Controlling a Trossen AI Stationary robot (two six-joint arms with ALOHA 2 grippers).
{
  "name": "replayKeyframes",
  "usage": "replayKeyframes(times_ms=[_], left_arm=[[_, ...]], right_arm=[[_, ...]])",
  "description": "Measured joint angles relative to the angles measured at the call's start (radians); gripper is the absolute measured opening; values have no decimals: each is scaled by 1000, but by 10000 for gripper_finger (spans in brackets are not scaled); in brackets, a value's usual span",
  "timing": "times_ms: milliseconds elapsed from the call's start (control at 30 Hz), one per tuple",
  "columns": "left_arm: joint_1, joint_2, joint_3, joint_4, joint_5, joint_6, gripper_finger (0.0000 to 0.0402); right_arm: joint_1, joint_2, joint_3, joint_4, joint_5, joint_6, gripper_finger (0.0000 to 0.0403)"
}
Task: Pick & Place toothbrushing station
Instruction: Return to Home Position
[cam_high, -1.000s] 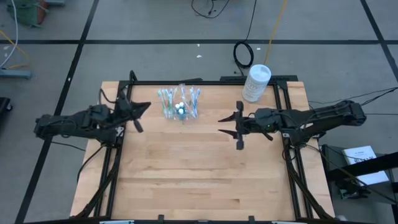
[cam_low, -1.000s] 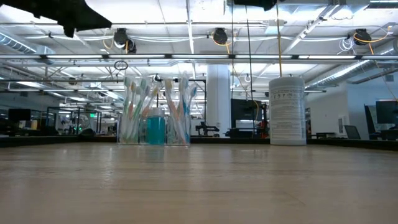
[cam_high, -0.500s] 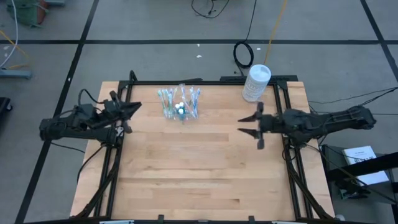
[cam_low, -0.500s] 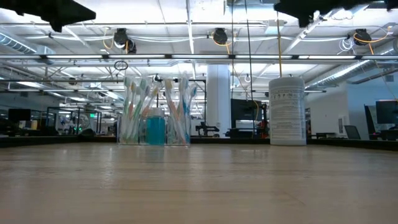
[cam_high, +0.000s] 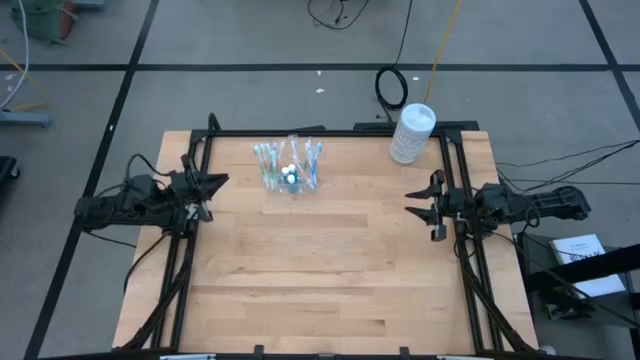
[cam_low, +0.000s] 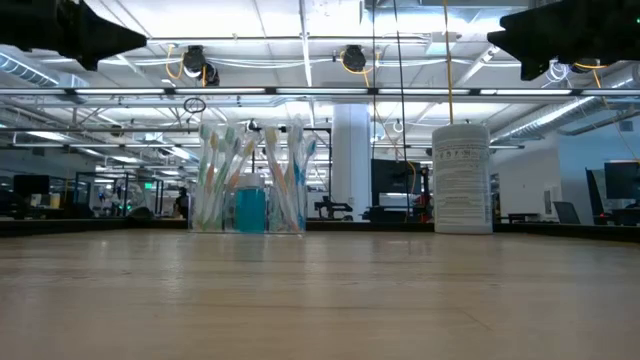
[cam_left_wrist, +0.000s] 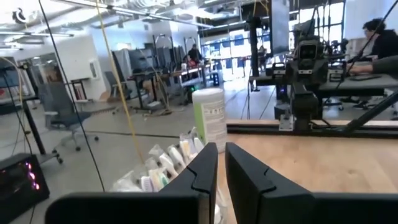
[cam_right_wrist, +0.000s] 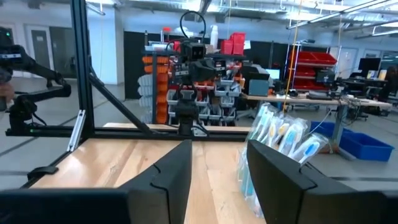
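The toothbrushing station is a small clear plastic holder with several toothbrushes standing in it and a blue piece at its middle. It rests on its base on the wooden table, at the far middle-left, and also shows in the low view. My left gripper hangs above the table's left edge, to the left of the holder, with its fingers almost together and empty. My right gripper hangs near the table's right edge, open and empty. Both point toward the table's middle.
A white round lidded tub stands at the table's far right corner, also in the low view. Black frame rails run along the left and right edges. Bare wood lies between the grippers and toward the near edge. A person sits beyond the table.
My right gripper has drawn back from the table's middle toward its right edge. My left gripper has drawn back a little toward the left edge. The holder has stayed where it was.
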Motion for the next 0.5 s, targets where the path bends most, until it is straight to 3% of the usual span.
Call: replayKeyframes(times_ms=[133, 267, 500], left_arm=[[0, 2, -19, 21, 13, 4, 40], [0, 2, -61, 37, 93, 1, 40], [0, 1, -143, 228, 119, -18, 40]], right_arm=[[0, -77, -45, -11, 0, 9, 146], [1, -144, -87, -11, -1, 10, 146], [1, -215, -170, 49, -85, 9, 146]])
